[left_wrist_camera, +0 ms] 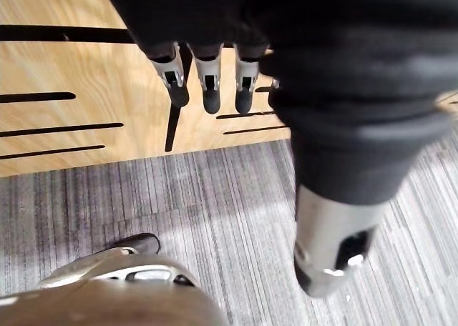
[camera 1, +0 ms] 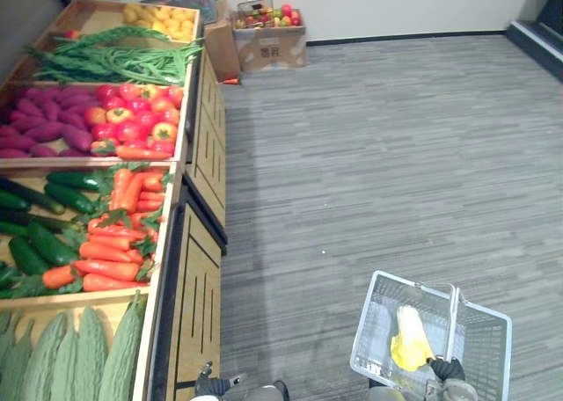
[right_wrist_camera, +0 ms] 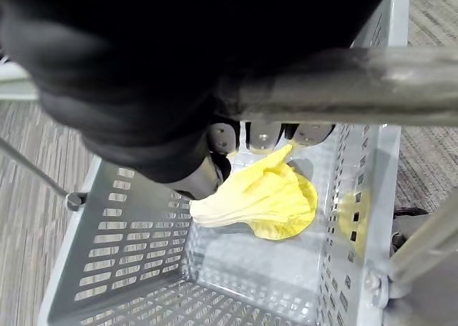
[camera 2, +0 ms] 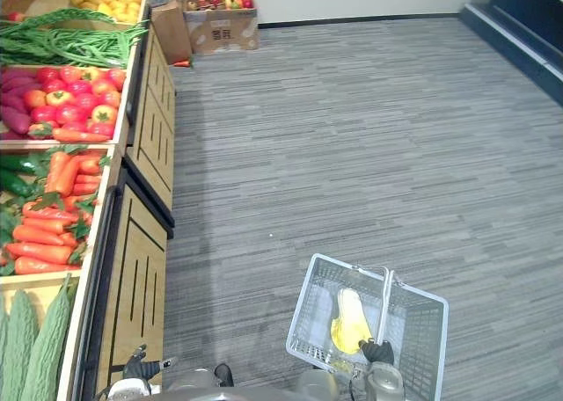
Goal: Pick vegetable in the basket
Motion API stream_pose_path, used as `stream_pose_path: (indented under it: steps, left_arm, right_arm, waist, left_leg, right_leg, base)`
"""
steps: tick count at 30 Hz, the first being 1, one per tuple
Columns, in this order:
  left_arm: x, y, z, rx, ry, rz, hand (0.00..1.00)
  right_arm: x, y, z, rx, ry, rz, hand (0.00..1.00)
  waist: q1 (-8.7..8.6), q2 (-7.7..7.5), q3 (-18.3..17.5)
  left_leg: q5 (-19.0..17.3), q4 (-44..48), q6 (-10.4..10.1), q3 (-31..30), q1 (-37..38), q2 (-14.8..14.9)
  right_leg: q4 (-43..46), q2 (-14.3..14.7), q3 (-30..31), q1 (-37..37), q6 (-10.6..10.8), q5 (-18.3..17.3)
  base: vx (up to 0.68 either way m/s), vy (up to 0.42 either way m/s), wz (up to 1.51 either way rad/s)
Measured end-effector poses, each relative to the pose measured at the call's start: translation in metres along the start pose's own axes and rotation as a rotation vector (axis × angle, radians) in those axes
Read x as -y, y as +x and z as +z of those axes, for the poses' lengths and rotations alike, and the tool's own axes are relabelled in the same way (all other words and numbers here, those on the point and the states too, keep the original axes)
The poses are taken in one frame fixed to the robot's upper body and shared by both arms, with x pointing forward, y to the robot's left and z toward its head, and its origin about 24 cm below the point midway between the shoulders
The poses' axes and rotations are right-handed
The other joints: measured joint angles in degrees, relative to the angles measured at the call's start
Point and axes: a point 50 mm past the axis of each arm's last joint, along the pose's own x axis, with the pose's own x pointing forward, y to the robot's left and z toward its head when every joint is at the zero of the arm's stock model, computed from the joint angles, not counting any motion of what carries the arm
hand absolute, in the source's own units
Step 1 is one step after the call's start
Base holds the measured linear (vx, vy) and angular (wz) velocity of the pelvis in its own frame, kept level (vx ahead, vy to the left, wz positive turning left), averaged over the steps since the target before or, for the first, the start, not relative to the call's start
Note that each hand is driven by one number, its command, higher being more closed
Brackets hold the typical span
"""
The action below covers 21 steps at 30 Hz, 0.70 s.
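Vegetable (camera 1: pixel 410 339) in basket (camera 1: pixel 370 327), handle (camera 1: pixel 455 309) in right robot hand (camera 1: pixel 447 368)
This yellow leafy vegetable lies on the bottom of the grey basket. The right robot hand is curled round the handle, its fingers partly hidden under the dark cover. The left robot hand (left_wrist_camera: pixel 209 74) hangs with straight fingers, holding nothing, near the wooden counter (left_wrist_camera: pixel 71 61).

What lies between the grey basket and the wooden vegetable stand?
Nothing: bare grey carpet runs from the stand to the basket, seen in both eye views.
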Motion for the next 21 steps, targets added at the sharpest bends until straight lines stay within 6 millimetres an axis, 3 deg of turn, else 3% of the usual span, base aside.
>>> stream_pose_path:
  steps: [3,5,7,9,11,15,16,17,18,19,21]
  left_arm:
    - [0.000,0.001,0.002,0.007,0.017,-0.005,0.00]
    - [0.001,0.001,0.004,0.014,0.035,-0.011,0.00]
    - [0.000,0.001,0.005,0.023,0.089,-0.019,0.00]
    - [-0.002,0.003,0.009,0.028,0.108,-0.015,0.00]
    - [0.006,0.007,0.026,0.074,0.113,-0.033,0.00]
    - [0.019,0.012,0.083,0.236,0.121,-0.057,0.00]
    - [0.020,0.012,0.102,0.294,0.114,-0.050,0.00]
    - [0.020,0.011,0.115,0.337,0.108,-0.039,0.00]
    - [0.020,0.011,0.120,0.349,0.105,-0.034,0.00]
    - [0.024,0.010,0.126,0.371,0.097,-0.040,0.00]
    - [0.027,0.007,0.132,0.395,0.080,-0.039,0.00]
  right_arm:
    - [0.002,0.000,-0.001,-0.007,0.027,-0.014,1.00]
    - [0.003,0.001,0.004,0.007,0.064,-0.026,1.00]
    - [0.002,-0.001,0.004,0.020,0.080,-0.031,1.00]
    - [0.004,-0.003,0.003,0.038,0.086,-0.050,1.00]
    - [0.007,-0.004,0.003,0.046,0.084,-0.060,1.00]
    - [0.006,-0.001,0.013,0.070,0.086,-0.060,1.00]
    - [0.006,-0.001,0.012,0.063,0.091,-0.060,1.00]
    - [0.007,-0.001,0.011,0.059,0.105,-0.068,1.00]
    - [0.009,-0.001,0.011,0.059,0.116,-0.076,1.00]
    - [0.016,0.000,0.012,0.059,0.146,-0.104,1.00]
    - [0.021,0.000,0.012,0.056,0.163,-0.121,1.00]
  waist:
    - [0.19,0.05,0.0]
    - [0.32,-0.11,0.1]
    - [-0.31,-0.56,0.5]
    - [-1.35,-0.86,0.8]
    - [-1.57,-0.75,0.9]
    - [-1.79,0.50,1.8]
    - [-2.09,0.41,1.8]
    - [-3.07,0.75,2.2]
    - [-3.52,1.02,2.1]
    - [-4.26,2.75,1.9]
    - [-4.62,3.63,2.0]
  left_leg:
    - [-1.1,-0.3,0.1,1.6,1.4,0.8]
    - [-1.2,-2.3,0.1,4.5,4.6,1.3]
    - [-1.8,-3.8,0.2,5.8,8.6,1.4]
    - [-2.3,-4.9,0.5,7.1,12.3,1.5]
    - [-2.7,-5.5,0.0,7.3,13.2,1.9]
    - [-3.3,-6.5,-2.6,7.2,14.3,4.6]
    - [-3.8,-7.4,-4.3,7.0,15.8,5.2]
    - [-4.3,-8.4,-5.5,6.3,17.8,6.1]
    - [-4.3,-8.8,-5.5,5.3,18.8,6.8]
    - [-2.6,-7.3,-5.6,3.6,18.8,8.4]
    - [0.2,-3.7,-5.5,1.1,17.7,9.6]
  right_leg:
    - [6.8,1.0,0.0,-3.0,-1.7,-0.8]
    - [20.2,1.8,-0.8,-9.2,-3.3,-0.4]
    - [31.5,1.0,-2.8,-13.8,-5.4,2.2]
    - [39.0,-1.1,-6.5,-17.0,-5.5,0.5]
    - [35.4,-1.4,-9.9,-19.0,-5.7,-0.5]
    - [15.1,0.3,-11.5,-20.6,-2.5,2.1]
    - [9.6,0.4,-11.1,-20.3,-2.7,3.5]
    - [9.6,0.7,-11.2,-19.6,-2.6,7.3]
    - [12.3,1.2,-11.2,-19.8,-2.3,8.3]
    - [20.8,2.1,-11.4,-22.9,-3.4,2.5]
    - [25.6,2.2,-12.0,-23.7,-4.6,-1.6]
  base:
    - [0.03,0.000,-0.42]
    - [0.01,0.022,-0.64]
    - [0.08,0.013,-0.36]
    - [0.15,0.015,-0.15]
    - [0.17,-0.033,0.03]
    - [0.30,-0.148,0.06]
    - [0.49,-0.334,0.22]
    - [0.49,-0.353,0.25]
    - [0.53,-0.388,0.21]
    - [0.39,-0.286,0.03]
    - [0.53,-0.387,0.02]
